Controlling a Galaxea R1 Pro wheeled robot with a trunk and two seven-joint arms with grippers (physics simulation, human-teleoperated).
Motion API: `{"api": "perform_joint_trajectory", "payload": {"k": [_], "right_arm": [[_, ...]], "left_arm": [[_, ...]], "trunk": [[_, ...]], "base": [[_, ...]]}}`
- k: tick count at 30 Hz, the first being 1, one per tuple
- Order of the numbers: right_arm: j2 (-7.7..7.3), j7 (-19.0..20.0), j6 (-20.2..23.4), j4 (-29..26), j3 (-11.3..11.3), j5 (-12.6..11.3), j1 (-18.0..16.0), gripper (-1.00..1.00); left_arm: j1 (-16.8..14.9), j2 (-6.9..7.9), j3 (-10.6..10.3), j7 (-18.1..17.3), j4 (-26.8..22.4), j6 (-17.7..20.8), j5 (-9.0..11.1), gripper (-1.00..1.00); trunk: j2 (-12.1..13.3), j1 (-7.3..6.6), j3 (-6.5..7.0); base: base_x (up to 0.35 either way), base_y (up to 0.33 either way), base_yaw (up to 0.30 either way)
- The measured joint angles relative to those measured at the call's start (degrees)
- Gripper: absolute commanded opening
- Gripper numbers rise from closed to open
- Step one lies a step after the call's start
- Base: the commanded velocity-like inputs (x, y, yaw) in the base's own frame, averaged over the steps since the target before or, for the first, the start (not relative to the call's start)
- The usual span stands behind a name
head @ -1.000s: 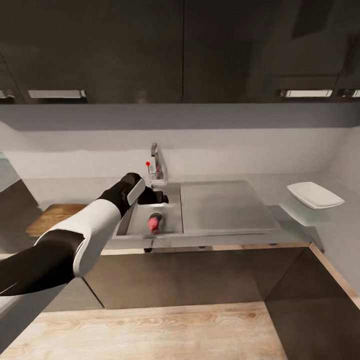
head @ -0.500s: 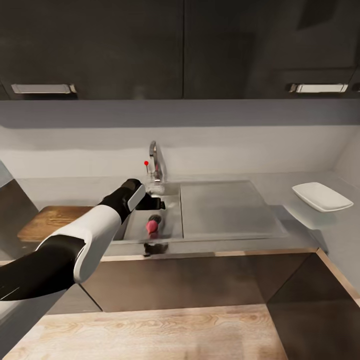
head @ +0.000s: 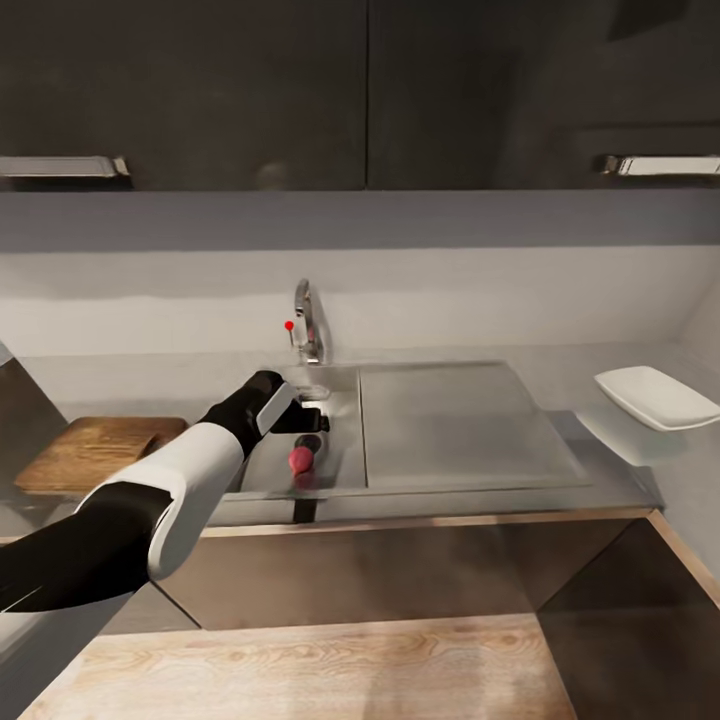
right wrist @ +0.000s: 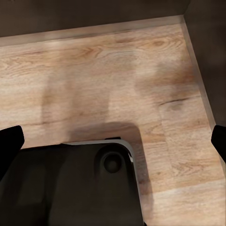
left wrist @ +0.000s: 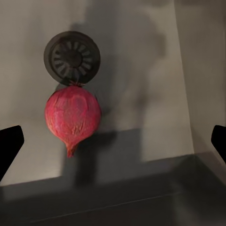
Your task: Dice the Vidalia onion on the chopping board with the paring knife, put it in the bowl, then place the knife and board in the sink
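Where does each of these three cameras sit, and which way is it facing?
Head view: on the robot's head, looking forward and down at the countertop, sink, chopping board and bowl; its left arm reaches over the sink.
Left wrist view: near the left gripper, looking down into the sink at the onion beside the drain; two dark fingertips show, jaws apart.
Right wrist view: near the right gripper, facing the wood floor and the robot's dark base.
Shared: head and left wrist views both show the onion.
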Motion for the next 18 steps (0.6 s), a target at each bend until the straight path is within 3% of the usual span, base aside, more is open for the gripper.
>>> {"api": "perform_joint_trajectory", "payload": {"k": [18], "right_arm": [[0.02,0.00,0.00,0.00,0.04,0.02,0.00,1.00]], "left_arm": [[1.91,0.75,0.00,0.00,-0.06,0.00,-0.08,1.00]], "trunk": [[0.00,0.01,-1.62]], "base": [[0.029,0.000,0.000]]}}
